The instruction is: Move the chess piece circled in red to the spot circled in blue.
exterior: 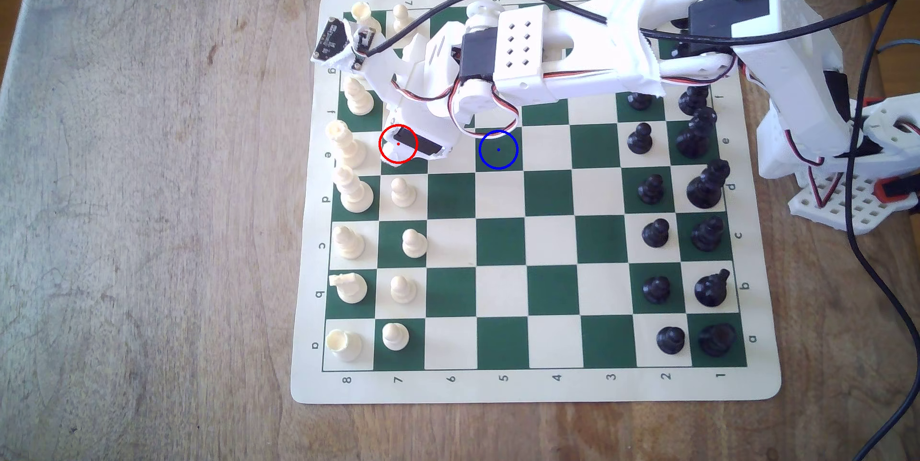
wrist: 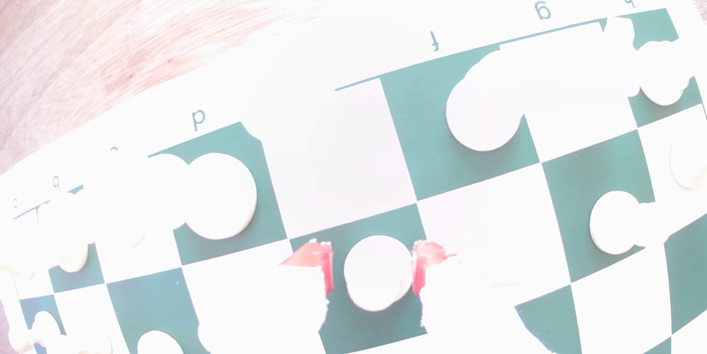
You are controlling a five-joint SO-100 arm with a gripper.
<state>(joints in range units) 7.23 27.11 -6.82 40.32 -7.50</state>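
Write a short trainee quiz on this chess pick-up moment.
1. True or false: in the exterior view, the blue-ringed square already has a piece standing on it.
2. In the wrist view, where is the cream pawn relative to the fingertips of the gripper? A) between them, upright. B) outside them, off to one side. C) lying on its side under them.
3. Which printed edge letter marks the blue-ringed square's row?

Key: 1 false; 2 A; 3 e.
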